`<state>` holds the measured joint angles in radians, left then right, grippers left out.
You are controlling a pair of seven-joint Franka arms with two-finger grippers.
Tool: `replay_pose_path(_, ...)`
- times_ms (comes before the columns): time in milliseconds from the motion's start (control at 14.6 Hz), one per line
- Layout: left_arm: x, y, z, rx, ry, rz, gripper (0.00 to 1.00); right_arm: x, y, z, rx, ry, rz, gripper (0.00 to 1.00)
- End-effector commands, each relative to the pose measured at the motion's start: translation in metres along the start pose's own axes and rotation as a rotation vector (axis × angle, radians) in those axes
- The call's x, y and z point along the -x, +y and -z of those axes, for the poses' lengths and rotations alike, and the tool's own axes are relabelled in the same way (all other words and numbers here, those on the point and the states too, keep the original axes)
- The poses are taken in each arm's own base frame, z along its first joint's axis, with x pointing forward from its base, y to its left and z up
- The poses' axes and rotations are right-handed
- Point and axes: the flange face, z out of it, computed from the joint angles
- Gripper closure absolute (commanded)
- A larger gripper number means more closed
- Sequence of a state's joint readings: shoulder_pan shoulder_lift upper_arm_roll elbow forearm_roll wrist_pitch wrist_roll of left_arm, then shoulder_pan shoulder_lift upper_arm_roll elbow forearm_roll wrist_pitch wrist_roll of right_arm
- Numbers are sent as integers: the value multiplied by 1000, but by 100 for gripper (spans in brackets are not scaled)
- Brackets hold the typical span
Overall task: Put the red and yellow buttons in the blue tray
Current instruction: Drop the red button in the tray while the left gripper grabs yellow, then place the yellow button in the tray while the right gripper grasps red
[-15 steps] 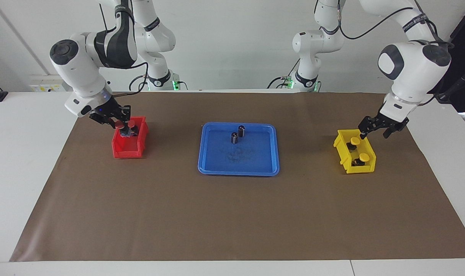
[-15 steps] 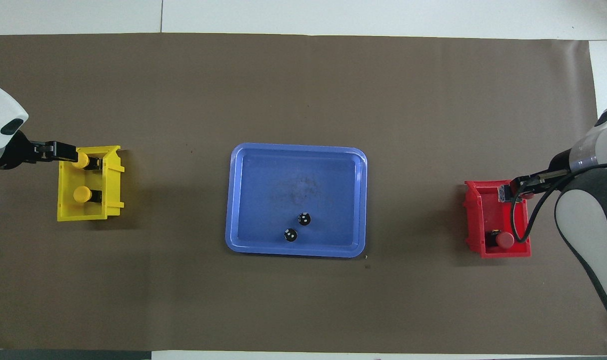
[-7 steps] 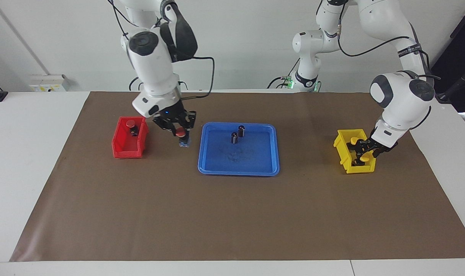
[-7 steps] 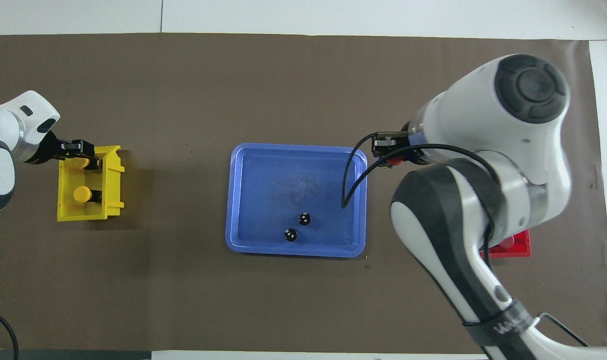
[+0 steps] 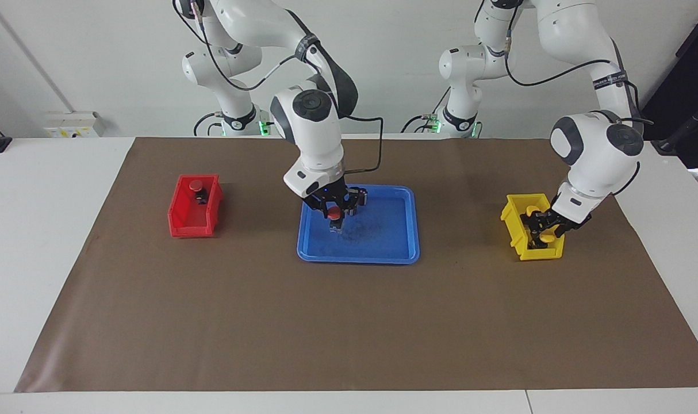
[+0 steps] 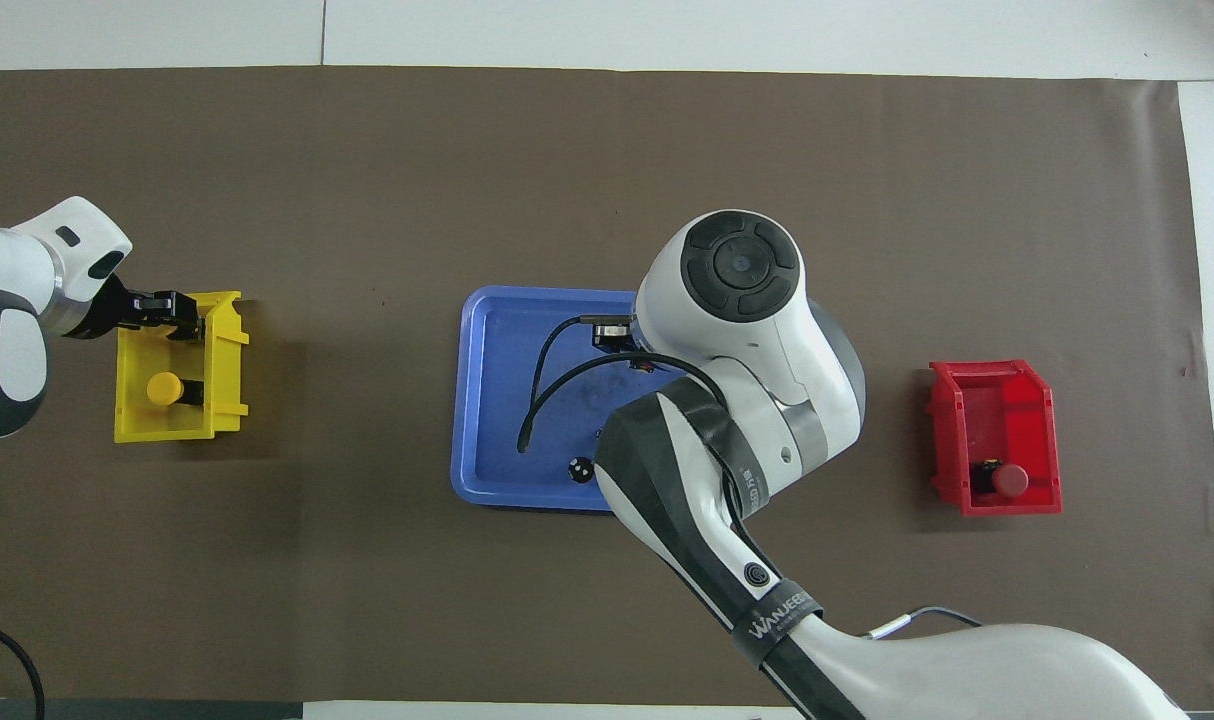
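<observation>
1. The blue tray (image 5: 383,250) lies mid-table, between the red bin (image 5: 183,221) at the right arm's end and the yellow bin (image 5: 516,230) at the left arm's end.
2. A red button (image 5: 334,214) is gripped by the right gripper (image 5: 336,208), which is held low over the tray; a slanted release could tip the button or knock it against the two dark cylinders (image 5: 361,196) standing close by in the tray.
3. The left gripper (image 5: 543,225) is lowered into the yellow bin and is closing on a yellow button (image 5: 548,236); an off-centre hold could let it slip on lifting, or the bin could be dragged.
4. One red button (image 5: 196,186) is left in the red bin, and two yellow buttons are seen in the yellow bin.
5. Compared with a second ago, the right gripper has been carried from the red bin to the tray, and the left gripper has been dropped from above the yellow bin into it.
</observation>
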<state>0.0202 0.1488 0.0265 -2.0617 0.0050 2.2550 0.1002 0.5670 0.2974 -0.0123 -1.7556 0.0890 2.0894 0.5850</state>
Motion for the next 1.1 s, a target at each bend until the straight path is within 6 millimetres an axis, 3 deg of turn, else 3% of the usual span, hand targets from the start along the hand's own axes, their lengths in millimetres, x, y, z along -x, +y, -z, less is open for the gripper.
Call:
replay_pose_path(0, 7, -3, 1, -2, 23, -4, 36, 0, -6, -18, 6, 1, -13, 71)
replay_pose_path(137, 5, -3, 1, -3, 33, 1, 51, 15, -27, -41, 37, -15, 29, 71)
replay_pose_path(274, 5, -4, 2, -4, 35, 4, 82, 16, -25, -51, 93, 2, 68, 71)
replay_pose_path(411, 2, -3, 4, -4, 34, 4, 96, 16, -22, -53, 97, 0, 66, 70)
replay_pose_path(479, -3, -1, 13, -4, 40, 5, 97, 14, -21, -53, 98, -2, 63, 63)
replay_pose_path(548, -8, 3, 29, -1, 14, 9, 97, 14, -22, -51, 96, 1, 63, 44)
replay_pose_path(684, -21, 3, 76, 3, -39, 10, 97, 9, -23, -34, 86, 15, 61, 33)
replay_pose_path(821, -28, 18, 117, 3, -52, 8, 97, -9, -7, 2, 65, 46, 27, 32)
replay_pose_path(958, -34, 80, 141, -39, -35, -7, 98, -19, 40, 48, 86, 21, 37, 33)
replay_pose_path(1027, -35, 108, 145, -46, -23, 37, 99, -21, 76, 64, 92, 3, 54, 33)
